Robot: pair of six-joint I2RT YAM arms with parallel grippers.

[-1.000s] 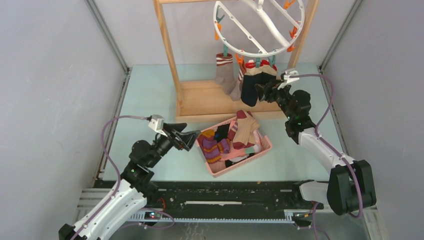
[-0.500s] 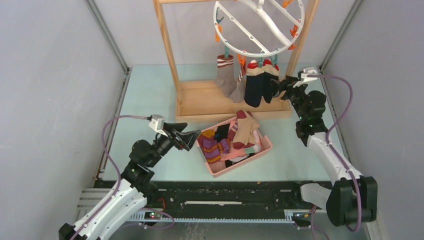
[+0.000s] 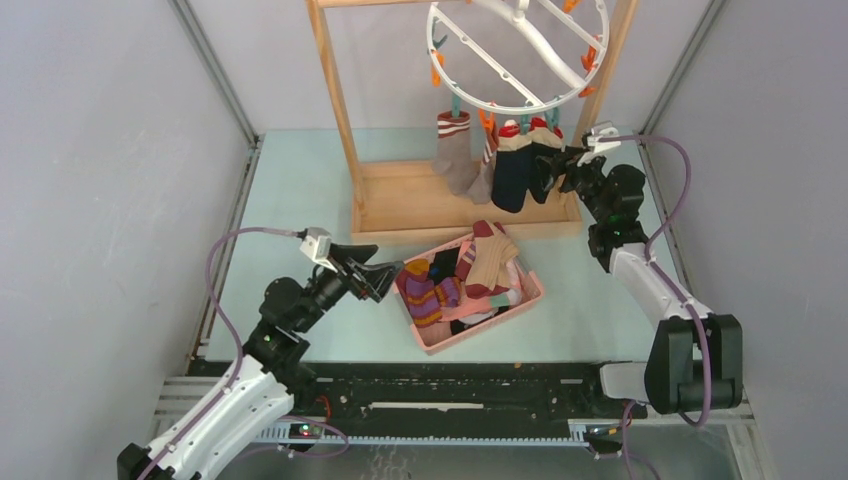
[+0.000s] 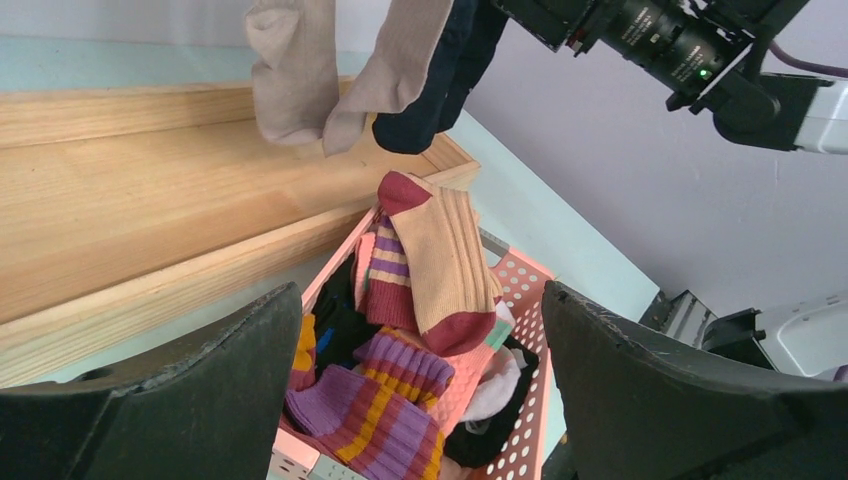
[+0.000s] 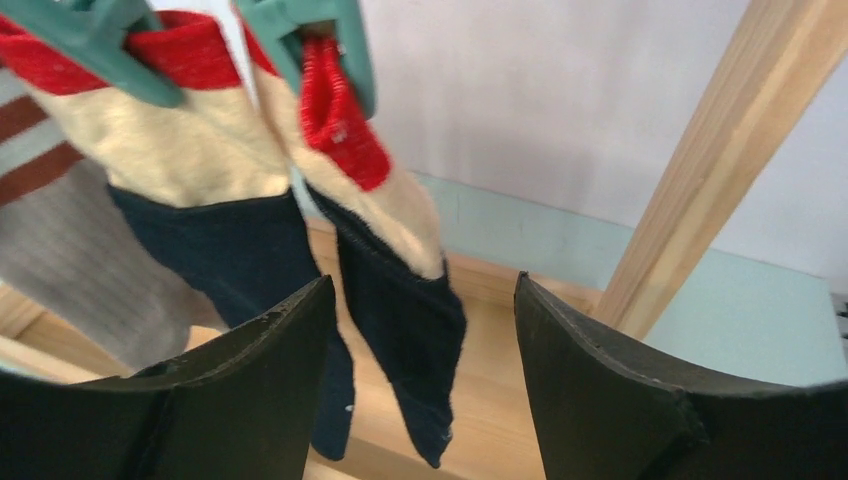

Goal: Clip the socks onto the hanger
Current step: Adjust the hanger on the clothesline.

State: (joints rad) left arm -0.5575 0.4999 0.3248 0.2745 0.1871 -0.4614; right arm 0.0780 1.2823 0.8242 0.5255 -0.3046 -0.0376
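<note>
seen from above, a pink basket (image 3: 531, 291) sits near the middle of the pale green table (image 3: 300, 190), heaped with loose socks. we make out a tan sock (image 4: 445, 265) with maroon cuff and toe lying on top and a purple-and-orange striped sock (image 4: 372, 412) at the basket's 9 o'clock side. a maroon-and-purple striped one is tucked under the tan, a dark sock (image 3: 443, 263) lies toward 11 o'clock, and scraps of white and pink fabric show toward 6 o'clock. at 12 o'clock from the basket stands the wooden rack (image 3: 336, 100), and from its top hangs the hanger (image 3: 547, 52), a white ring with orange clips (image 3: 588, 62) on its rim. four socks hang from the ring's near edge: two grey-tan socks (image 3: 456, 160) with maroon-and-white cuffs, and two navy socks (image 3: 512, 175) with red-and-cream cuffs at their 3 o'clock, the red cuffs bitten by teal clips (image 5: 312, 45). the right gripper (image 3: 546, 172) is raised at 3 o'clock of the navy socks, just beside them, its fingers spread apart. in its wrist view the nearer navy sock dangles in the gap with space on both sides, pinched by neither finger. the left gripper (image 3: 384, 272) hovers at 9 o'clock of the basket, just beside its rim, fingers spread wide and holding nothing, pointed at the pile.
</note>
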